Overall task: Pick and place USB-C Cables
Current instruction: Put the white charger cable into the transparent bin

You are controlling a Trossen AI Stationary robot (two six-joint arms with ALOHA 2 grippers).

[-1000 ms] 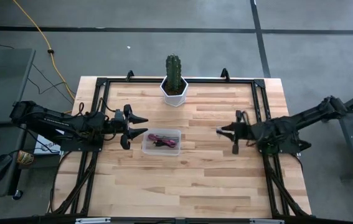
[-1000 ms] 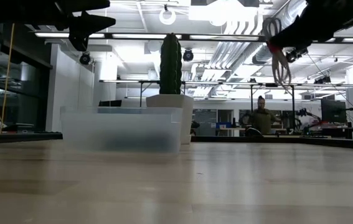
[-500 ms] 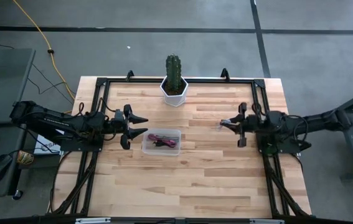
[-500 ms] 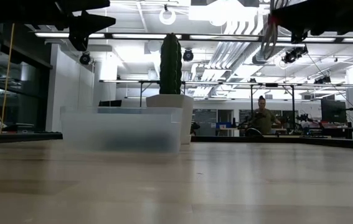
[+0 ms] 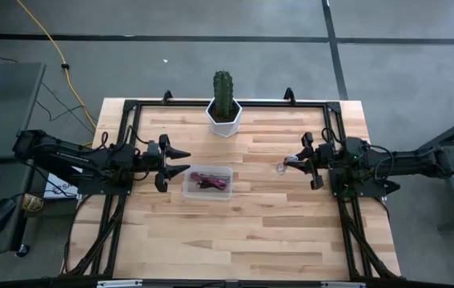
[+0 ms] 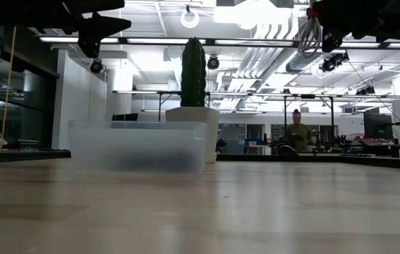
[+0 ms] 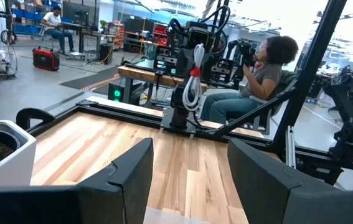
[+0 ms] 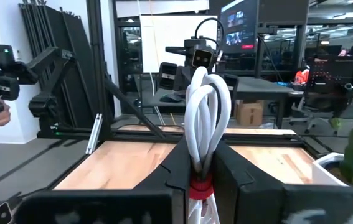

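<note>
1. Two arms reach in over the wooden worktop [image 5: 235, 232], one from each side, and we place everything relative to the clear bin [image 5: 208, 182] lying near its middle.
2. We see the right gripper [image 5: 297, 162] well to the right of the bin, raised above the worktop, its fingers clamped on the whitish cable bundle [image 8: 206, 118].
3. Our right wrist view shows that bundle as a tight white coil standing up between the two dark fingers [image 8: 179, 165], bound by a red tie [image 8: 199, 186] at its lower end.
4. In the left wrist view the same coil [image 7: 195, 84] hangs at the far arm's gripper, beyond the bin's side of the worktop.
5. In the low view the coil [image 6: 312, 39] hangs high above the worktop, to the right of the bin [image 6: 137, 146].
6. We see the left gripper [image 5: 180, 164] just to the left of the bin, raised, with its fingers [image 7: 129, 171] partly open and nothing between them.
7. Inside the bin lies a dark red cable bundle [image 5: 207, 181]; something darker lies with it, but we cannot tell what.
8. A cactus [image 5: 223, 90] in a white pot [image 5: 224, 118] stands behind the bin, near the worktop's far edge.
9. A person [image 7: 260, 71] sits beyond the worktop in the left wrist view, past the right arm's base.
10. Another person [image 6: 300, 134] sits far back in the room in the low view.
11. A yellow cord [image 5: 46, 40] runs across the floor, well off to the bin's left.
</note>
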